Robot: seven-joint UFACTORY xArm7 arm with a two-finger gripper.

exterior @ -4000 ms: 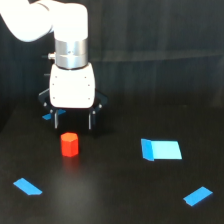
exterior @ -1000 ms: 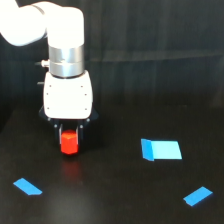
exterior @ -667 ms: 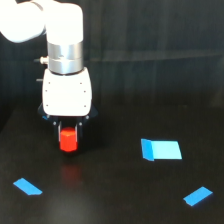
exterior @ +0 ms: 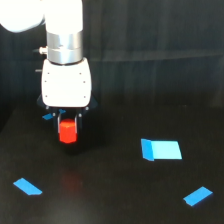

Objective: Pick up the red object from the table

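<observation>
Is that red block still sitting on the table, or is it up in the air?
Up in the air. The red block hangs in the claw, with bare table and its faint red reflection beneath.

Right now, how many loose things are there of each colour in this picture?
Red: 1, the red object, between the fingers of the gripper.
Blue: 4 flat blue pieces on the table: at and.
Total: 5.

The hand (exterior: 67,126), closed on the red object (exterior: 67,133), now sits higher than a second ago, so the block hangs clear above the counter (exterior: 110,195).
</observation>
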